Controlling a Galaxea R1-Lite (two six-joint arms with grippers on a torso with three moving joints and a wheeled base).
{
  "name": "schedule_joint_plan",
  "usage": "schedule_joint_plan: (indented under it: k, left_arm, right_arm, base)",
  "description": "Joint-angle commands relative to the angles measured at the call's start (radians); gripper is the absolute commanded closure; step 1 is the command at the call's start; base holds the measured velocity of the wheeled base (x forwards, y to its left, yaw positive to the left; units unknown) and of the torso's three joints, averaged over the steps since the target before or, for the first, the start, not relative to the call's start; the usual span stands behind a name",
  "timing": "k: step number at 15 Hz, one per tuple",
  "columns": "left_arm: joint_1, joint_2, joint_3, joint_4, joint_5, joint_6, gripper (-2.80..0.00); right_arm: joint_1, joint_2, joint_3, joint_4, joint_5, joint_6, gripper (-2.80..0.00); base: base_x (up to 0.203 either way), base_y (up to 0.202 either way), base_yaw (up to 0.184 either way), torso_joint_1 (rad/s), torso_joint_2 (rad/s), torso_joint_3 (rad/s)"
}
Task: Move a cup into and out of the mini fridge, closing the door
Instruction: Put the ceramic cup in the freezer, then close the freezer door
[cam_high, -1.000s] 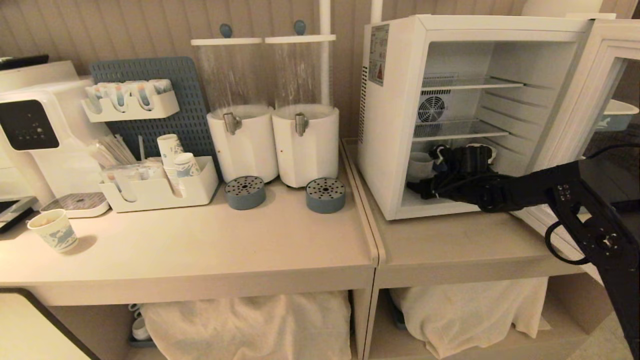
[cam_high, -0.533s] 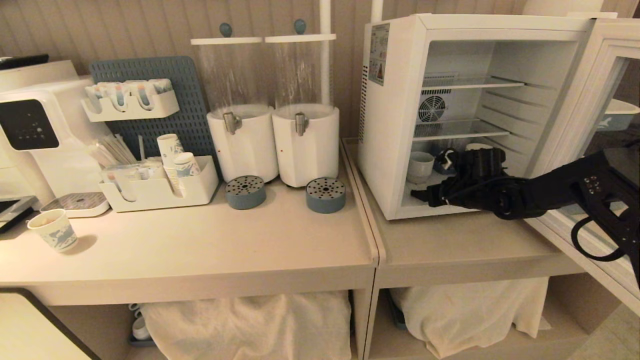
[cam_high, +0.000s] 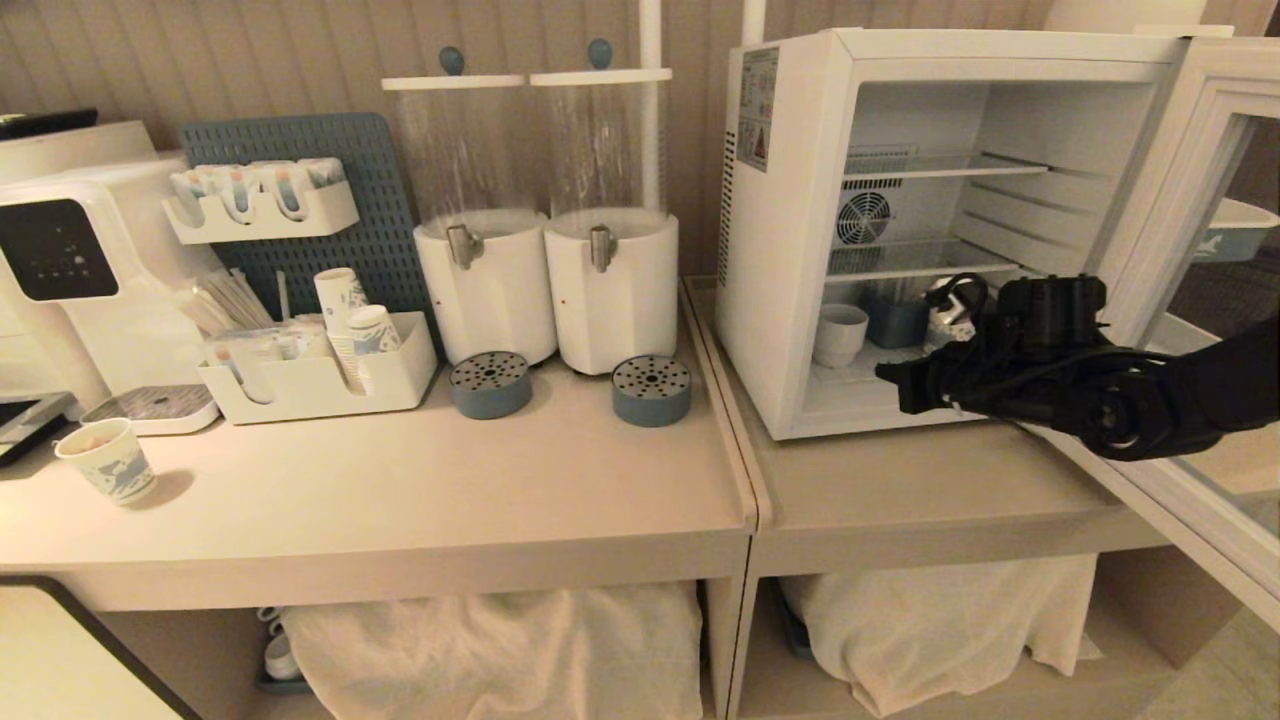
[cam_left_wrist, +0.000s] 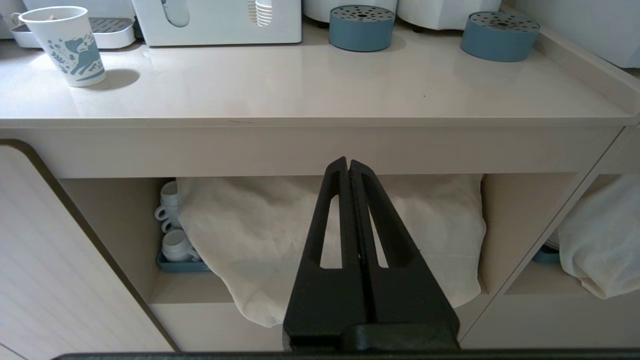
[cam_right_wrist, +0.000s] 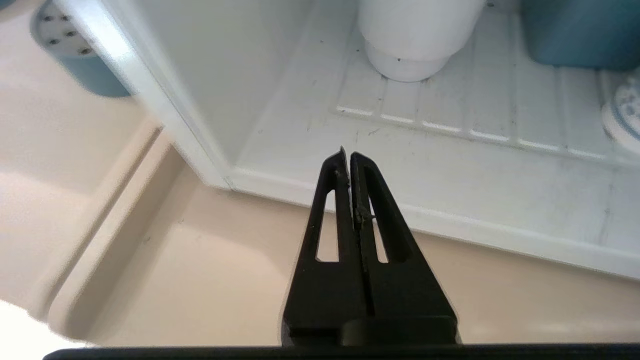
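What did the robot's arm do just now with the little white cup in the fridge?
The right end effector backed out of the mini fridge to its front edge and closed empty, leaving the cup standing on the fridge floor. The door stayed open, and the left end effector stayed shut below the counter.

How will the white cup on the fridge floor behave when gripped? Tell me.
The white cup looks glazed and smooth, so it is probably slippery and rigid. It is squat, so it is unlikely to tip. It narrows toward its base, so a low grip may slide.
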Motion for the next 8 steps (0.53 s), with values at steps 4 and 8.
schedule_joint_plan:
  k: [4,8]
  left_arm:
    - [0.000,0.001,0.000,-0.001,0.000,-0.001,0.00]
    - [0.000,0.001,0.000,0.001,0.000,-0.001,0.00]
  right_arm:
    - [-0.020,-0.224,0.173,-0.011,0.070,0.002,0.00]
    - [-0.041,-0.408,0.341,-0.007,0.129,0.008,0.00]
  base:
    - [0.000,0.000,0.000,0.000,0.00,0.000]
    - [0.000,0.000,0.000,0.000,0.00,0.000]
